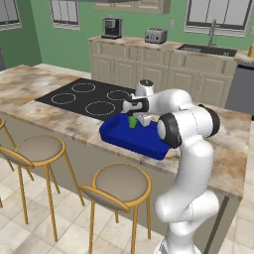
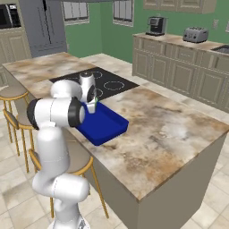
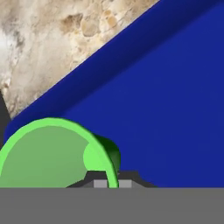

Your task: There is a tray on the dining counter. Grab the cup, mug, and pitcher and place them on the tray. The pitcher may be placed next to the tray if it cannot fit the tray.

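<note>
The bright green cup [image 1: 132,122] hangs just inside the blue tray [image 1: 121,137], near its far rim, on the dining counter [image 1: 225,154]. My gripper [image 1: 133,118] reaches down from above and is shut on the cup's rim. In the hand view the cup's [image 3: 48,153] open mouth sits at the lower left, with my gripper [image 3: 113,183] pinching its wall and the tray's floor [image 3: 170,109] behind it. I cannot tell whether the cup touches the tray floor. From the right base view the cup [image 2: 95,103] peeks out beside my hand over the tray [image 2: 107,127]. The mug and pitcher are out of view.
A black cooktop [image 1: 92,96] lies left of the tray. Three bar stools [image 1: 39,149] [image 1: 121,184] stand at the counter's near side. The wall counter behind carries a toaster [image 1: 155,35], a coffee machine [image 1: 111,28] and a sink [image 1: 208,48].
</note>
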### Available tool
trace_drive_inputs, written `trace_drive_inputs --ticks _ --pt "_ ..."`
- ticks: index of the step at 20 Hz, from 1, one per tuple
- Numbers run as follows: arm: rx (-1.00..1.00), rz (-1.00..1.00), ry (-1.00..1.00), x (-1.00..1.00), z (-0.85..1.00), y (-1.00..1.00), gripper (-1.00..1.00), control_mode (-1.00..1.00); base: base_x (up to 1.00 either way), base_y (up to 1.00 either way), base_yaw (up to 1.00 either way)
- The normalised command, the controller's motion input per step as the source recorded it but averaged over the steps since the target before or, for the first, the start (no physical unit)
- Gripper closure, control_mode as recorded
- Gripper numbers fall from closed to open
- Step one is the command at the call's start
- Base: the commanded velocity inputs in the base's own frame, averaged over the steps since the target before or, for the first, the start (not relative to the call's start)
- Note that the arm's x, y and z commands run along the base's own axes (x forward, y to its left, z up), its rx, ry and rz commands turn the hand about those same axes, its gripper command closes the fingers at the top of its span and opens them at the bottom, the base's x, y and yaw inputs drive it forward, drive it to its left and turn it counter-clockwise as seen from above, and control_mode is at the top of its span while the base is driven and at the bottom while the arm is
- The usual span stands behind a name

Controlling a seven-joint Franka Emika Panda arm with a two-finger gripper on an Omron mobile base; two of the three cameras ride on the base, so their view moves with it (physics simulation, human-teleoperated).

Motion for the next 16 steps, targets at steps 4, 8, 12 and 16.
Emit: trace_drive_inputs --ticks 4,8,12,16 --pt "0.0 0.0 0.04 0.46 -0.14 0.06 1.0 -1.0 0.0 0.0 0.0" --pt "0.0 0.0 0.03 0.42 -0.14 0.04 1.0 -1.0 0.0 0.0 0.0" --pt "0.0 0.0 0.03 0.41 -0.13 0.04 1.0 -1.0 0.0 0.0 0.0" --pt "0.0 0.0 0.04 0.42 -0.12 0.05 1.0 -1.0 0.0 0.0 0.0"
